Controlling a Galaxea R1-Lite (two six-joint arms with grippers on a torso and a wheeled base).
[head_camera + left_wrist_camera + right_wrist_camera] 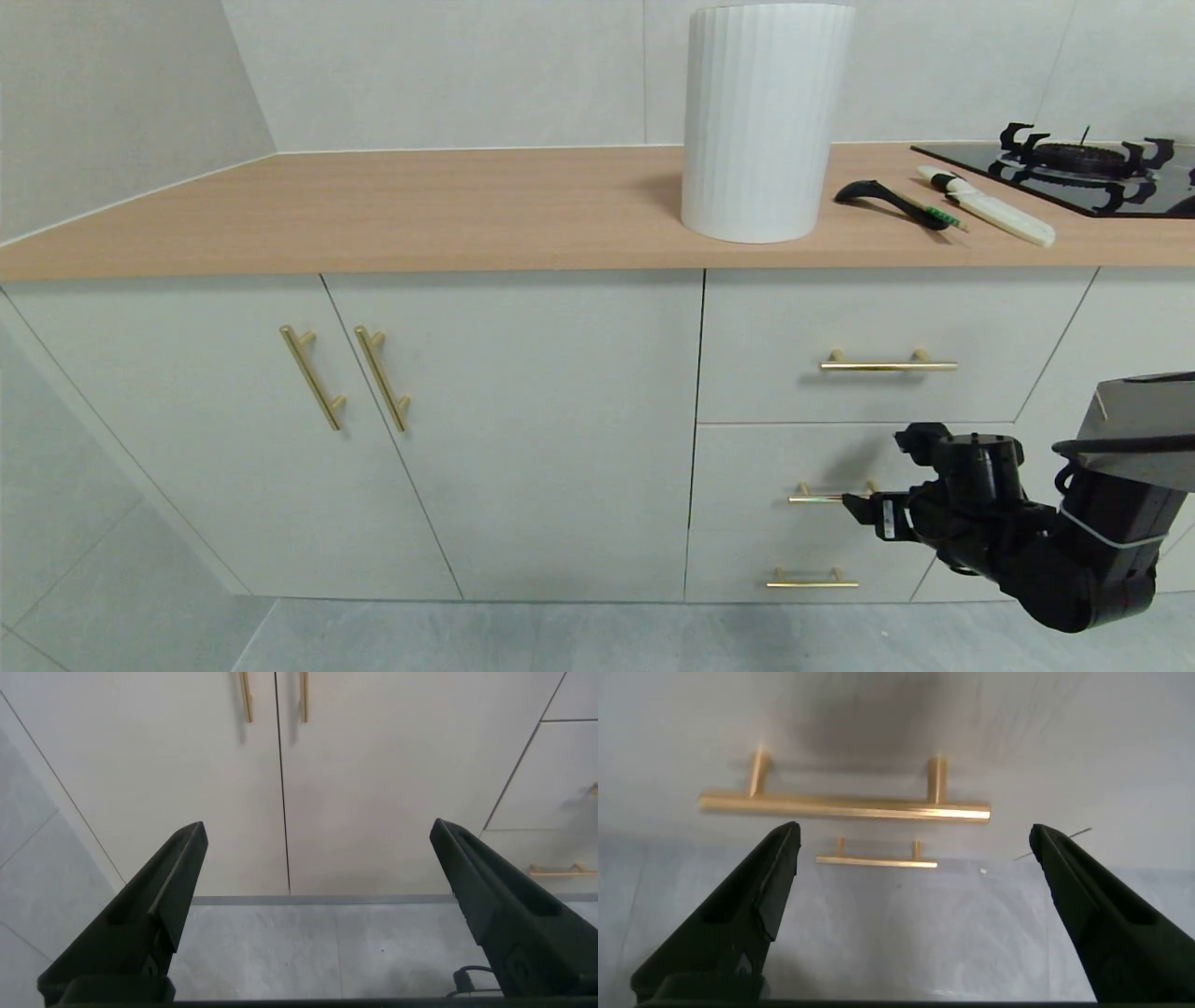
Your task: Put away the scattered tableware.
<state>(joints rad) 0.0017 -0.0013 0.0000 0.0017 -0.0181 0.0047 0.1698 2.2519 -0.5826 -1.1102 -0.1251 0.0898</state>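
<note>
On the wooden countertop (420, 205) lie a black spoon-like utensil (887, 201) and a white knife (990, 207), both to the right of a tall white ribbed canister (761, 121). My right gripper (851, 504) is open and sits low in front of the drawers, level with the middle drawer's gold handle (817, 497). In the right wrist view that handle (845, 808) lies just ahead of the open right gripper (915, 835), untouched. My left gripper (318, 831) is open and empty, facing the seam of the double cabinet doors (280, 784) near the floor.
A black gas hob (1074, 163) occupies the counter's far right. Three drawers stack below it, with a top handle (889, 365) and bottom handle (811, 583). Two cabinet doors with gold handles (313, 376) stand to the left. Grey floor (467, 635) runs along the cabinets.
</note>
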